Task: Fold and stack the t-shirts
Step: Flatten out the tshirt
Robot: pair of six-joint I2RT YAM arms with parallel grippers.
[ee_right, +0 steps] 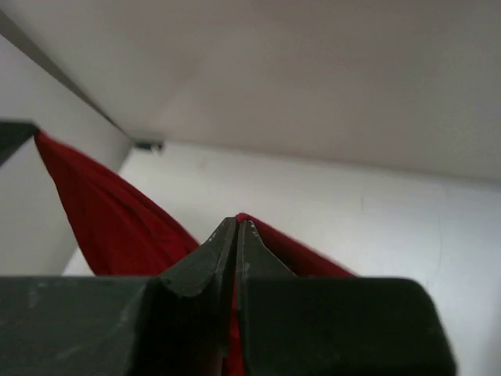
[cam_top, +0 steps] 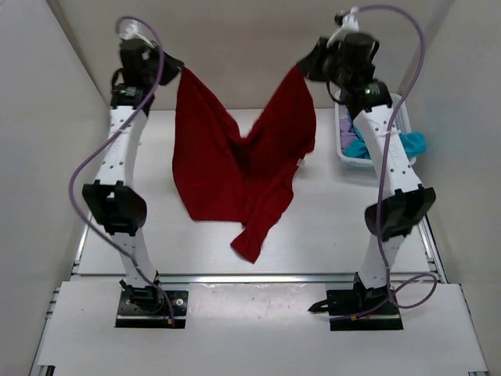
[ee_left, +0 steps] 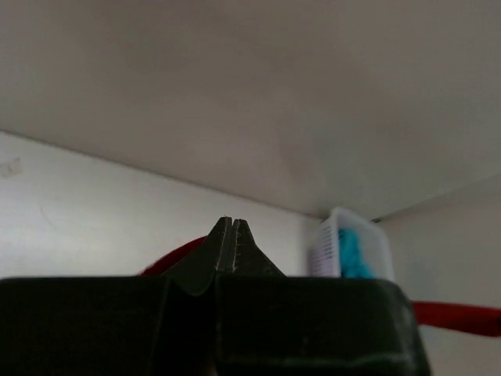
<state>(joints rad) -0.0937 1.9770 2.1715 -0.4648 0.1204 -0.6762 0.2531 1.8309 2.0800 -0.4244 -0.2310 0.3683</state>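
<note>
Top external: dark red shirt [cam_top: 235,172] hangs between left end effector [cam_top: 178,70], right end effector [cam_top: 302,69], both pinching corners.

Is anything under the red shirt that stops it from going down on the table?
Nothing visible does. The red shirt hangs from the left gripper and right gripper over bare table; the basket sits off to the right.

basket [cam_top: 342,157]: partly behind right arm [cam_top: 383,149] | lavender shirt [cam_top: 347,139]: mostly buried in basket | red shirt [ee_left: 462,317]: largely blocked by left gripper [ee_left: 233,227] in wrist view
</note>
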